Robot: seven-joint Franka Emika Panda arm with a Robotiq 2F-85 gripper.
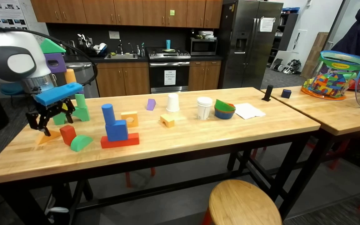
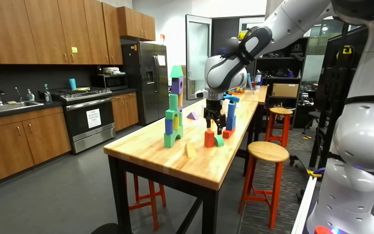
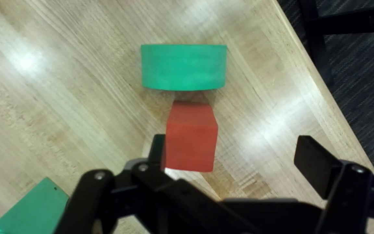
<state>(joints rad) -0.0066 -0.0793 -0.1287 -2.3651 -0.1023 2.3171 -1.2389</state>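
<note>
1. the black two-fingered tool (image 3: 234,156) is spread, gripping nothing.
2. the upright red rectangular block (image 3: 191,143) is on the pale wooden surface (image 3: 93,107), just beside the green half-round block (image 3: 183,67).
3. centring over the red block before any descent seems wise.

One upright red block (image 1: 68,135), one green half-round block (image 1: 81,143); two tables (image 1: 183,134), one refrigerator (image 1: 239,72), one stove (image 1: 169,66).

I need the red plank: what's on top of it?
A blue rectangular block rests on the red plank, with a blue cylinder standing on that block. The plank's surface beneath the block is covered, so unseen.
</note>
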